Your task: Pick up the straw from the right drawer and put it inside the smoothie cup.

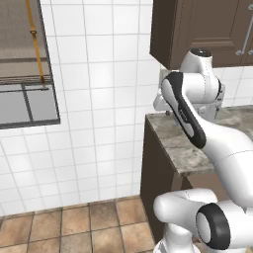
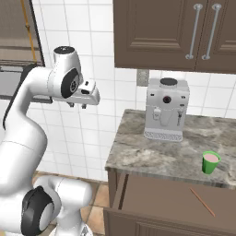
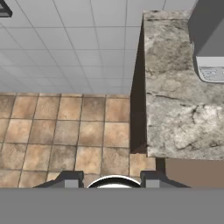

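Evidently, little of the task is completed. The right drawer (image 2: 175, 198) is seen pulled open at the bottom of the right base view, with the straw (image 2: 202, 202) lying untouched inside it, lower right. The smoothie cup (image 2: 210, 162) stands on the counter (image 2: 156, 154) just above, no straw in it. Grasping, lifting and insertion remain.

The claw (image 2: 78, 105) is held high at left of centre, well apart from the drawer, partly open, with nothing gripped.
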Available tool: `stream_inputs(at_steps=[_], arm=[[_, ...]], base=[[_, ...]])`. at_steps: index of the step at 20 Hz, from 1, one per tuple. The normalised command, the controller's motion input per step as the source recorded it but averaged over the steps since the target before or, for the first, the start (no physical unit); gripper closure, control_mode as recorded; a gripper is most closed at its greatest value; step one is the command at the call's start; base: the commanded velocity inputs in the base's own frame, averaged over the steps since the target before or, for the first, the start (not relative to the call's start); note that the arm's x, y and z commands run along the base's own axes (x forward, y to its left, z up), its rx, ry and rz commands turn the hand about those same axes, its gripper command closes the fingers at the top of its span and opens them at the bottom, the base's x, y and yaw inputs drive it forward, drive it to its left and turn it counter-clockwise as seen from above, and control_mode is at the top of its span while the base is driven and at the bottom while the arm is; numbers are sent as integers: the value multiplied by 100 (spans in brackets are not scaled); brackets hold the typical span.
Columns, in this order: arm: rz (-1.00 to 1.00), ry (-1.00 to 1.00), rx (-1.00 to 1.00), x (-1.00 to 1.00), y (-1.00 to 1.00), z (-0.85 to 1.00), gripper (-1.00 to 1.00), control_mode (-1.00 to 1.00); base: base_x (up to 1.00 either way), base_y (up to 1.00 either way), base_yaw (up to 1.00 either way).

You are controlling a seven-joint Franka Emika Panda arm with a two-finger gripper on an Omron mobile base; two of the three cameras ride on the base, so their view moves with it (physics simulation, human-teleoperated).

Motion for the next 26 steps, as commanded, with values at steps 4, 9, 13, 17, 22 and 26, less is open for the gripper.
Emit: stream_inputs(at_steps=[4,9,13,17,22,26], arm=[[0,0,0,-21,0,-1,-100,-100],[0,0,0,-59,-2,-11,-100,-100],[0,0,0,-58,0,-29,-100,-100],[0,0,-1,-33,0,-42,-100,-100],[0,0,0,-8,0,-52,-100,-100],[0,0,0,0,0,-47,-100,-100]], base=[[0,0,0],[0,0,0],[0,0,0],[0,0,0],[0,0,0],[0,0,0]])
